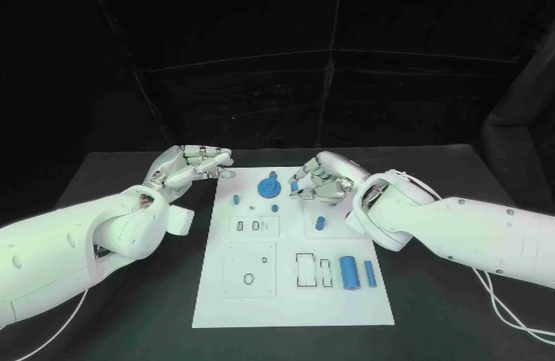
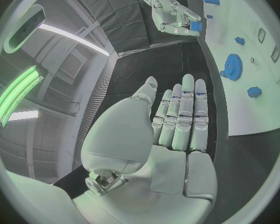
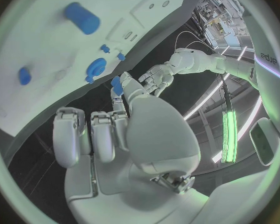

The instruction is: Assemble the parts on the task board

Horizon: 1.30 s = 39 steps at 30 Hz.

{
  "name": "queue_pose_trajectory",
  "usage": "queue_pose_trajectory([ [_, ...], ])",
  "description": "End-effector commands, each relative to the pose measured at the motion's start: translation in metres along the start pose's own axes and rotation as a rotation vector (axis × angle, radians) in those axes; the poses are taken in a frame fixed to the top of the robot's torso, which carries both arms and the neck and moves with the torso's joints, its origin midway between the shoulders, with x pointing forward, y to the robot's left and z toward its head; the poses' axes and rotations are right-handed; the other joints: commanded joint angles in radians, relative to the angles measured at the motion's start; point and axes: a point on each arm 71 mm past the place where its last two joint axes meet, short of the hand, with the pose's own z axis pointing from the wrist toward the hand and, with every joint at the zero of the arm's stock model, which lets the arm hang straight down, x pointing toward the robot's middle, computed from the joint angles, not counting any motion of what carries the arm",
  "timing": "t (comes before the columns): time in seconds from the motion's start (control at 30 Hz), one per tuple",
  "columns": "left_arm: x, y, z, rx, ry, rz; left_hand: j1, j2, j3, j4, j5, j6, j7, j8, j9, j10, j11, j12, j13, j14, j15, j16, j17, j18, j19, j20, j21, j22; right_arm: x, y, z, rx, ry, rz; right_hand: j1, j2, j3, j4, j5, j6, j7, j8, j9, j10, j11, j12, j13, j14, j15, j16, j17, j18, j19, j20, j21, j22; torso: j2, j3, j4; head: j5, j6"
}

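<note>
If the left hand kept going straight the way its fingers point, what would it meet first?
Probably nothing on the board: the left hand points along the black table beside the white board, roughly toward the right hand; depth unclear.

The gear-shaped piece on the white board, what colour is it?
Blue gear, clearest in the left wrist view.

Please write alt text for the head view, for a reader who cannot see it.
Two white robot arms reach over a white task board on a black table; the right hand pinches a small blue part, the left hand holds nothing. A blue gear lies between them.
</note>
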Motion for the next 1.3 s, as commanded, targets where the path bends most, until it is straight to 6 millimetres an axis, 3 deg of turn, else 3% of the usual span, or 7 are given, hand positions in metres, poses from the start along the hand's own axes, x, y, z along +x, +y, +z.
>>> queue_pose_trajectory([
  [0.03,0.001,-0.001,0.002,0.006,0.005,-0.015,0.004,0.01,-0.001,-0.007,-0.003,0.008,-0.002,-0.004,-0.001,0.006,0.001,-0.004,-0.001,0.0,0.004,-0.006,0.002,0.015,0.008,-0.001,-0.006,-0.002,0.012,0.011,0.009,0.021,0.031,-0.127,-0.008,-0.007,0.015,0.007,-0.007,0.015,-0.017,0.003,0.009,0.039,-0.003,-0.007,0.177,0.094,-0.004,0.001,0.216,-0.012,0.03,-0.006,0.003,0.102,-0.008,-0.0062,0.0066,0.011,-0.011],
  [0.1,0.0,-0.001,0.002,0.006,0.004,-0.015,0.004,0.01,-0.001,-0.007,-0.003,0.008,-0.002,-0.004,-0.001,0.006,0.001,-0.004,-0.001,0.0,0.004,-0.006,0.002,0.015,0.008,-0.001,-0.006,-0.002,0.019,0.017,0.013,0.016,0.05,-0.148,-0.015,-0.011,0.017,0.007,-0.016,0.013,-0.016,0.001,0.008,0.037,-0.002,-0.01,0.175,0.093,-0.004,-0.001,0.213,-0.012,0.03,-0.005,0.003,0.101,-0.009,-0.0089,0.0091,0.015,-0.014],
  [0.23,0.0,-0.001,0.003,0.008,0.0,-0.013,0.004,0.01,-0.001,-0.007,-0.003,0.008,-0.002,-0.004,-0.001,0.006,0.001,-0.004,-0.001,0.0,0.004,-0.006,0.002,0.015,0.008,-0.001,-0.006,-0.002,0.036,0.026,0.02,0.007,0.078,-0.178,-0.018,-0.013,0.018,0.006,-0.018,0.011,-0.016,0.0,0.007,0.036,-0.002,-0.012,0.174,0.093,-0.003,-0.001,0.212,-0.012,0.03,-0.005,0.002,0.1,-0.01,-0.01,0.0104,0.027,-0.019],
  [0.57,0.0,-0.002,0.004,0.013,-0.001,-0.012,0.004,0.011,0.0,-0.008,-0.003,0.009,-0.002,-0.004,-0.001,0.007,0.001,-0.004,-0.001,0.001,0.004,-0.007,0.002,0.015,0.008,-0.001,-0.007,-0.002,0.066,0.035,0.026,-0.001,0.124,-0.227,-0.022,-0.016,0.022,0.005,-0.013,0.009,-0.015,-0.003,0.006,0.038,-0.001,-0.009,0.177,0.093,-0.003,-0.001,0.212,-0.011,0.029,-0.004,0.002,0.099,-0.007,-0.0061,0.0069,0.05,-0.032],
  [1.03,-0.001,-0.001,0.005,0.011,0.002,-0.014,0.004,0.011,0.001,-0.008,-0.003,0.009,-0.003,-0.005,-0.001,0.008,0.001,-0.005,-0.001,0.0,0.004,-0.008,0.003,0.015,0.008,-0.001,-0.007,-0.002,0.078,0.033,0.025,0.016,0.167,-0.28,-0.035,-0.025,0.025,0.006,-0.017,0.005,-0.012,-0.007,0.004,0.036,0.001,-0.012,0.175,0.093,-0.001,-0.001,0.212,-0.011,0.029,-0.003,0.001,0.097,-0.007,-0.0043,0.0061,0.051,-0.043],
  [1.3,-0.001,-0.001,0.005,0.01,0.002,-0.014,0.004,0.011,0.001,-0.008,-0.003,0.009,-0.003,-0.005,-0.001,0.008,0.001,-0.005,-0.001,0.0,0.004,-0.008,0.003,0.015,0.008,-0.001,-0.007,-0.002,0.079,0.029,0.026,0.028,0.181,-0.296,-0.038,-0.026,0.025,0.006,-0.019,0.004,-0.012,-0.008,0.004,0.036,0.002,-0.012,0.175,0.093,-0.001,-0.002,0.211,-0.011,0.029,-0.003,0.001,0.097,-0.007,-0.0052,0.0063,0.052,-0.044],
])
